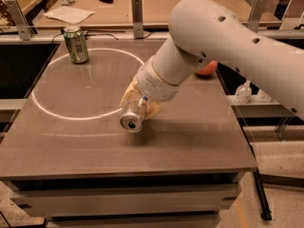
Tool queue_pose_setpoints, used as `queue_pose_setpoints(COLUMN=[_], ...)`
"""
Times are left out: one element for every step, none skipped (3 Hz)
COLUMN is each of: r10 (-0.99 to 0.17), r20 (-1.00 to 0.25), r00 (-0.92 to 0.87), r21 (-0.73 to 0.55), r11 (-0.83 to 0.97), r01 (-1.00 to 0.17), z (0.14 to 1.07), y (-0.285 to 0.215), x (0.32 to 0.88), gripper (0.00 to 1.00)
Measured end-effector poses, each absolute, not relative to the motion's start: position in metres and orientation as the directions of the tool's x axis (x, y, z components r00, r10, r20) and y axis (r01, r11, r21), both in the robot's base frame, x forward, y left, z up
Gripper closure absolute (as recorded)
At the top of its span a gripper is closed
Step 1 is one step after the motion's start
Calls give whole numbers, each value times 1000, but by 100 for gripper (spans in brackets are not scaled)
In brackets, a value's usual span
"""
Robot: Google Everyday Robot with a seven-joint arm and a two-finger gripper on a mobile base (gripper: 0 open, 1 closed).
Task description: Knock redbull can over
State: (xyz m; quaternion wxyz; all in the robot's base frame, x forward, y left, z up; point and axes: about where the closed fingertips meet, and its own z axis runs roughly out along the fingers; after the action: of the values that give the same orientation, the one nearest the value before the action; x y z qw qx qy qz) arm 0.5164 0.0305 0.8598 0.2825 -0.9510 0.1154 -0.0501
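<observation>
Silver-topped redbull can (131, 121), cream end effector (140, 106) at it mid-table, green can (76, 44) — white arm (228, 42), grey-brown table (190, 137)

the arm (228, 37) is a thick, smooth white tube dotted with small dark round holes, its wrist ringed in white, with the pale yellowish gripper (138, 109) at its lower end.

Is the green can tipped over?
No, the green can stands upright at the far left, away from the gripper over the middle of the table.
</observation>
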Motion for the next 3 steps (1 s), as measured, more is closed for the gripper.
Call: queue_pose_setpoints(r10=[-256, -263, -281], r20=[81, 97, 73], r00=[963, 960, 957], r21=[-499, -477, -490], r11=[-847, -859, -846], r01=[-183, -187, -211], z=[850, 846, 846], y=[31, 30, 29], x=[515, 515, 516], gripper=[84, 61, 37])
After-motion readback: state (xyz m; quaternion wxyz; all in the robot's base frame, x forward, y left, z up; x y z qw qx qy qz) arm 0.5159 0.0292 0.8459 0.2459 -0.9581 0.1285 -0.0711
